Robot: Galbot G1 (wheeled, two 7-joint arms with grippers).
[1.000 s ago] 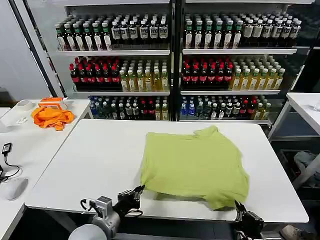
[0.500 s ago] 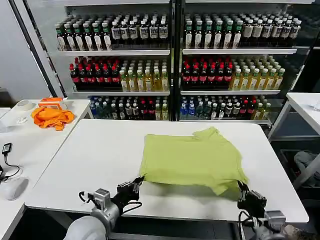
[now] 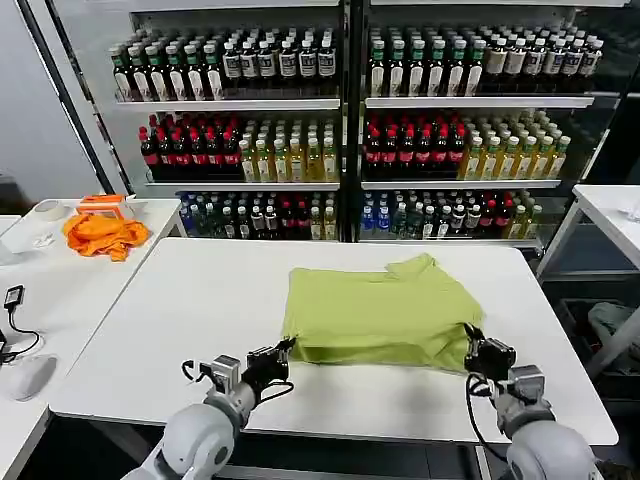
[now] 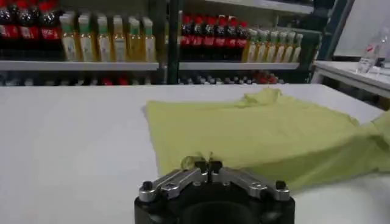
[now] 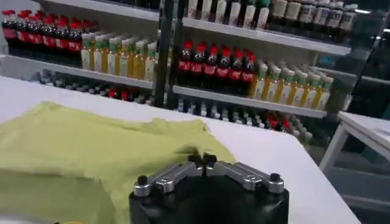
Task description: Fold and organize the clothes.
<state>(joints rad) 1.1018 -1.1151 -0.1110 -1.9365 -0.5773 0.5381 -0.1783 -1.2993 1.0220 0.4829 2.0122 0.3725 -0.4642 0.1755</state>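
Honestly nothing readable here. The rows of red-, yellow- and green-labelled drink bottles (image 3: 300, 150) on the glass-fronted shelves have labels, but they're way too small to make out any brand or number. No print or wording shows on the light lime-green cotton T-shirt (image 3: 380, 315) either.

Our head camera looks down across the white table (image 3: 180, 330); our wrist cameras skim it low, sharing the T-shirt (image 3: 380, 320).

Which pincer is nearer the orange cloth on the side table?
Left. The left pincer pinches the T-shirt at its near-left corner, on the side toward the orange cloth; the right pincer holds the near-right corner, farther away.
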